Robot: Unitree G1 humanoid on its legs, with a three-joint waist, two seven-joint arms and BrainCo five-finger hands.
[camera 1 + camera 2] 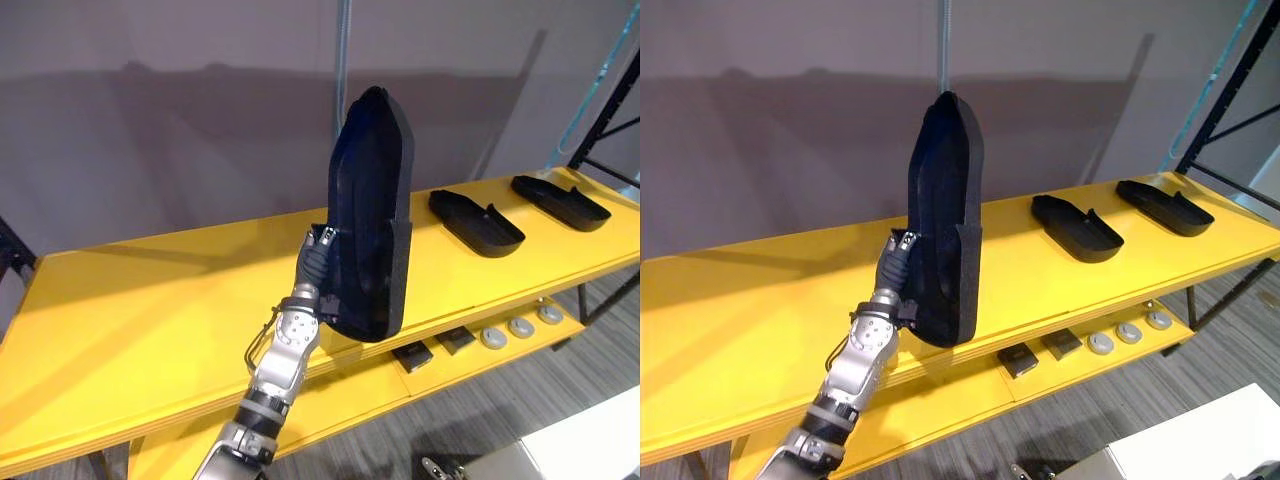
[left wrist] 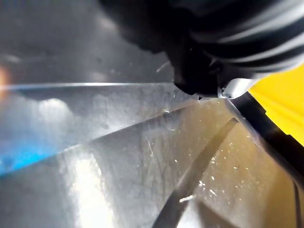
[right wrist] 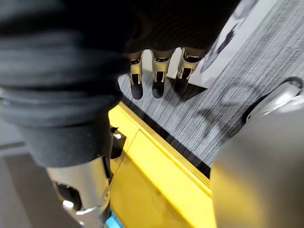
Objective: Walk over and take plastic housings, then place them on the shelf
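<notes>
A long black plastic housing point(image 1: 370, 210) stands upright in the air over the front of the yellow shelf point(image 1: 150, 300). My left hand point(image 1: 318, 258) grips it low on its hollow side, fingers tucked inside the shell. The left wrist view shows the housing's glossy inner surface point(image 2: 118, 156) right against the hand. Two more black housings lie flat on the shelf's right part, one nearer point(image 1: 475, 222) and one at the far right point(image 1: 560, 202). My right hand point(image 3: 159, 71) hangs by the shelf's edge above the grey carpet, its fingers straight and holding nothing.
A lower yellow shelf carries two small black blocks point(image 1: 410, 355) and three grey discs point(image 1: 520, 328). A black rack upright point(image 1: 610, 100) rises at the right end. A white surface point(image 1: 590, 450) sits at the bottom right. A grey wall stands behind the shelf.
</notes>
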